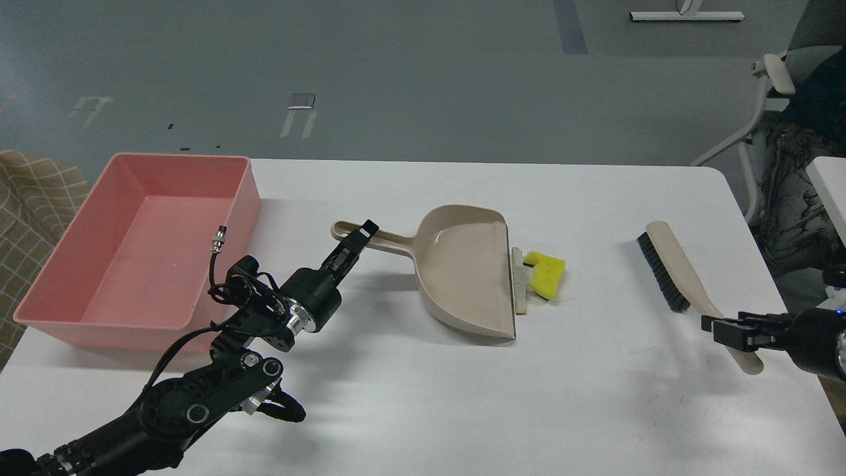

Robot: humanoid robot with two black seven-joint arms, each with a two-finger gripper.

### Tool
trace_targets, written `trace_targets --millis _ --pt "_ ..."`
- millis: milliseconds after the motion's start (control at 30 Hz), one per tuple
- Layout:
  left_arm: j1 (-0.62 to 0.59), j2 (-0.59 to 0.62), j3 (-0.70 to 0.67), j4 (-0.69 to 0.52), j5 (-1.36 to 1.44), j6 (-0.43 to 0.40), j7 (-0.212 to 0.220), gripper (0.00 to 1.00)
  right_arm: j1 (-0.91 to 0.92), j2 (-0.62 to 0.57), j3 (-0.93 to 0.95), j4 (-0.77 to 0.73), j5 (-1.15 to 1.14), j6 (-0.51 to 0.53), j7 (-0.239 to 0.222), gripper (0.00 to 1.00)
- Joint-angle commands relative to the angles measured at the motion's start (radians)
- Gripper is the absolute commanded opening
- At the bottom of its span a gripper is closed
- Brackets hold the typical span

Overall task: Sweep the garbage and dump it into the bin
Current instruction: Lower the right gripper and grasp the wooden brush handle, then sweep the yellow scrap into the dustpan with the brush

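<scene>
The yellow foam chunk (546,274) and the thin whitish wedge (520,285) lie on the table right at the open lip of the beige dustpan (466,277). The pink bin (112,330) stands at the left. My left gripper (362,237) sits on the dustpan's handle (390,242) and looks shut on it. My right gripper (722,330) is at the lower end of the brush's handle (747,357), fingers apart, on the right of the table. The brush (664,268) lies flat, bristles to the left.
The white table (595,396) has its right edge just past the brush. An office chair (780,99) stands beyond the far right corner. A checked cloth (33,198) shows left of the bin.
</scene>
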Motion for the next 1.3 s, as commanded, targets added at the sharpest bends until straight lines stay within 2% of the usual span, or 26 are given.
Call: trace_targets --millis 0,267,334,467,501,634,734,1068,1269 --pt "0.000 0.001 0.000 0.000 0.000 0.000 0.002 0.00 -0.005 0.006 -0.001 0.000 0.001 0.000 0.000 0.57" --pt "0.000 0.005 0.000 0.000 0.000 0.000 0.002 0.00 -0.007 0.006 0.001 0.000 0.003 0.000 0.000 0.57" --pt "0.001 0.005 0.000 0.000 0.000 0.000 0.000 0.00 -0.007 0.006 -0.001 0.000 0.004 0.000 0.000 0.49" --pt "0.001 0.005 0.000 0.000 0.000 0.000 0.000 0.00 -0.007 0.006 0.001 0.004 0.007 0.000 -0.003 0.10" --pt "0.001 0.005 0.000 0.000 0.000 0.000 0.000 0.00 -0.007 0.006 0.001 0.006 0.009 0.000 -0.004 0.09" --pt "0.001 0.005 0.000 0.000 0.000 -0.001 0.000 0.00 -0.005 0.007 0.002 0.008 0.009 0.000 -0.004 0.08" --pt "0.003 0.007 0.000 0.000 0.000 -0.001 0.000 0.00 -0.004 0.006 0.005 0.012 0.009 0.000 -0.004 0.00" --pt "0.001 0.005 0.000 0.000 0.000 -0.001 0.000 0.00 0.005 0.006 0.063 0.035 0.012 0.004 -0.010 0.00" --pt "0.000 0.005 0.000 0.000 0.000 -0.001 0.000 0.00 0.008 0.013 0.120 0.035 0.012 0.083 -0.043 0.00"
